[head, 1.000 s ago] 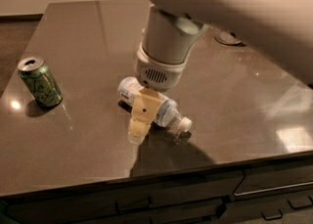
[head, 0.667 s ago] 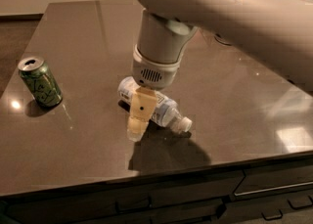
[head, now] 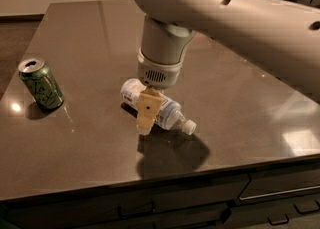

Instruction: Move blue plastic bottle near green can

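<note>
The blue plastic bottle (head: 170,115) lies on its side near the middle of the dark table (head: 90,48). It is clear with a pale label, and its white cap points to the front right. My gripper (head: 149,122) reaches straight down onto the bottle's middle, its cream-coloured tip a little above the table on the near side. The far side of the gripper is hidden behind the bottle. The green can (head: 41,84) stands upright at the left of the table, well apart from the bottle.
My large white arm (head: 240,18) spans the upper right of the view above the table. The table's front edge (head: 160,175) runs just below the bottle, with drawers beneath. The table's left edge lies close to the can.
The arm's upper part has shifted a little to the left. The gripper tip has shifted a little too; the bottle and the can stay where they were.
</note>
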Tool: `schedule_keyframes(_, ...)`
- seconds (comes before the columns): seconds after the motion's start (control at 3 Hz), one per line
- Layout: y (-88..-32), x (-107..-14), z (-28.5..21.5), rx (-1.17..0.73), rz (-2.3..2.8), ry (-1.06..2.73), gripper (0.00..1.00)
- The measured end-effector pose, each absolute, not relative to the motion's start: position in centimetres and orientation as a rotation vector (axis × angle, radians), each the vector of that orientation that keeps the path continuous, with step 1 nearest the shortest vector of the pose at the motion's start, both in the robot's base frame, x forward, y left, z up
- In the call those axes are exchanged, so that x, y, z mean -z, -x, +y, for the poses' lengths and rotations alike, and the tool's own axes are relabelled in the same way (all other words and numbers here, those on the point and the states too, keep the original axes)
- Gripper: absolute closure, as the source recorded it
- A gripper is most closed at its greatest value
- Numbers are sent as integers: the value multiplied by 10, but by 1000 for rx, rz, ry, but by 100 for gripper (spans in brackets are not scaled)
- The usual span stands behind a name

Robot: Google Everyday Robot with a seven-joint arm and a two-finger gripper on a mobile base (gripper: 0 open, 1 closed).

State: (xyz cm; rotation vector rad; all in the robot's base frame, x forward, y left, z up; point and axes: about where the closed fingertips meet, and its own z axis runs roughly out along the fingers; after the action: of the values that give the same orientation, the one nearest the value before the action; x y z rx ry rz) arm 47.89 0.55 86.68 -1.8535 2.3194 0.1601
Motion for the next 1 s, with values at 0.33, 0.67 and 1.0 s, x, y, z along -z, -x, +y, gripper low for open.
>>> schedule_keyframes(0.33, -480, -861, 7, -130, 2319, 1873, 41)
schedule_keyframes(0.67, -480, -867, 13, -109, 2299, 1892, 65)
schedule_keyframes(1.0, -479, -889, 36, -113, 2218, 1943, 88)
